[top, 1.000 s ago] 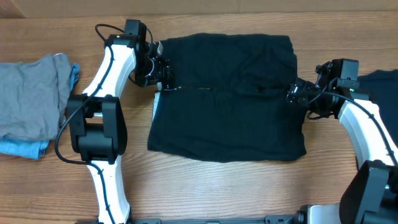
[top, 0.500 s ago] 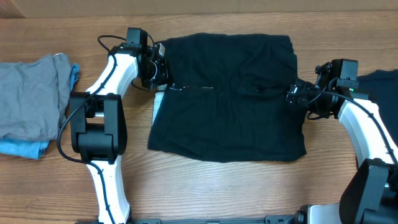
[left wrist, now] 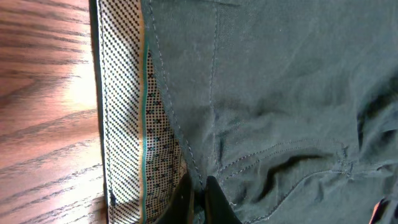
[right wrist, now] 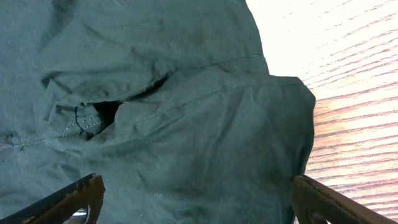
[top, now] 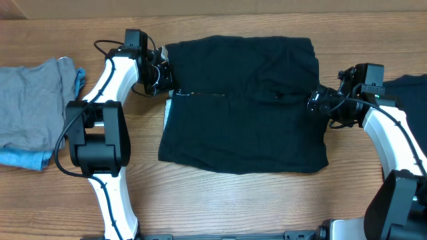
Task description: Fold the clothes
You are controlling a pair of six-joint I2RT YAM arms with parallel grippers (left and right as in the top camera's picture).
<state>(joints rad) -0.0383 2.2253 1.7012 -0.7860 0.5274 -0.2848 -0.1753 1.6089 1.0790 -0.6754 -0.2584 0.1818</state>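
The wooden desk (top: pixel 233 200) is carrying a black garment (top: pixel 243 113), which is lying spread flat at its middle, folded into a rough rectangle. Well apart to the left of the black garment, a grey garment (top: pixel 33 107) is lying crumpled, with a light-blue garment (top: pixel 23 159) showing from under its near edge. Off the black garment's right side, a second black garment (top: pixel 407 90) is showing at the frame edge. The left arm (top: pixel 113 73) is reaching to the black garment's upper-left edge and the right arm (top: pixel 393 133) to its right edge. The left fingers (left wrist: pixel 214 202) are pressing tightly together, pinching the black garment's hem just beside a dotted lining (left wrist: pixel 124 112) that is showing along that edge. The right fingers (right wrist: pixel 68 199) are standing wide apart over the cloth at the black garment's right edge, gripping nothing.
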